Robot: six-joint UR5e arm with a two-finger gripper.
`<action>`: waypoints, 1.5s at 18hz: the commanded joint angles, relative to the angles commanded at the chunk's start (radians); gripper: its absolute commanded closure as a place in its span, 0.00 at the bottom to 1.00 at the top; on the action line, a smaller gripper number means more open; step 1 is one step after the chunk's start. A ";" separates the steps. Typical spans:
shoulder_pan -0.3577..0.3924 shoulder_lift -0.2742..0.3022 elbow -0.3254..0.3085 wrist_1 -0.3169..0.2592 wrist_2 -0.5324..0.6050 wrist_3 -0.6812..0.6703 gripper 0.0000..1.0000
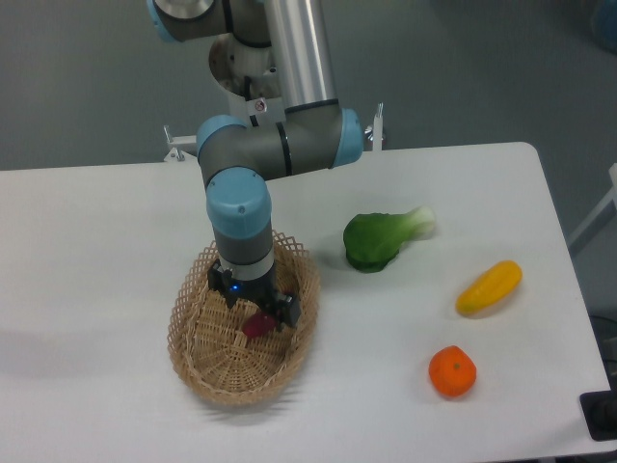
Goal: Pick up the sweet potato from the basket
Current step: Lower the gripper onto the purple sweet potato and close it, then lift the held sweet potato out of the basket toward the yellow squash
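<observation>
Your smooth white tabletop (116, 222) sat before a grey wall. The black gripper (256, 314) reached into the oval woven wicker basket (198, 352), straddling the reddish-purple sweet potato (258, 324); grip could not be told.

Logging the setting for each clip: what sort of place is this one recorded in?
Probably a robotics lab test bench, not a kitchen. A plain white table stands against a bare grey background, the arm is mounted on a pedestal at its rear edge, and toy-like produce is laid out: a wicker basket, a green vegetable, an orange fruit.
</observation>
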 joint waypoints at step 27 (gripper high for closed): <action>0.055 0.080 0.052 -0.014 0.000 0.100 0.74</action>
